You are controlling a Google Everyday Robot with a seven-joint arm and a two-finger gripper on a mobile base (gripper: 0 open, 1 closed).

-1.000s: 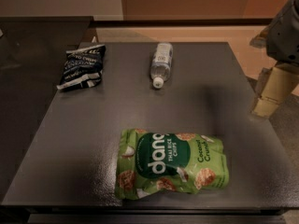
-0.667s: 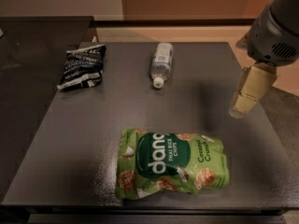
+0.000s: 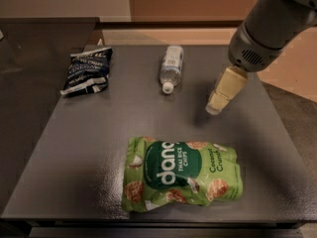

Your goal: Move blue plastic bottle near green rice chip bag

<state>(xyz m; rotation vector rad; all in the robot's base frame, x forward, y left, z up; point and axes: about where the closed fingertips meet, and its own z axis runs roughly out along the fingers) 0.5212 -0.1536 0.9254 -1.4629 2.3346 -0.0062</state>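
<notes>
The blue plastic bottle [image 3: 172, 66] lies on its side at the back middle of the dark table [image 3: 74, 148], its white cap pointing toward the front. The green rice chip bag [image 3: 181, 177] lies flat near the table's front edge, well apart from the bottle. My gripper [image 3: 215, 107] hangs from the grey arm at the upper right. It hovers over the table to the right of the bottle, a short gap from it, and holds nothing.
A small dark blue-black chip bag [image 3: 88, 69] lies at the back left of the table. A second dark surface [image 3: 29, 58] adjoins the table on the left. Tan floor [image 3: 292, 68] shows beyond the right edge.
My gripper has moved left from beyond the table's right edge to over the table, closer to the bottle. The bottle and both bags have not moved.
</notes>
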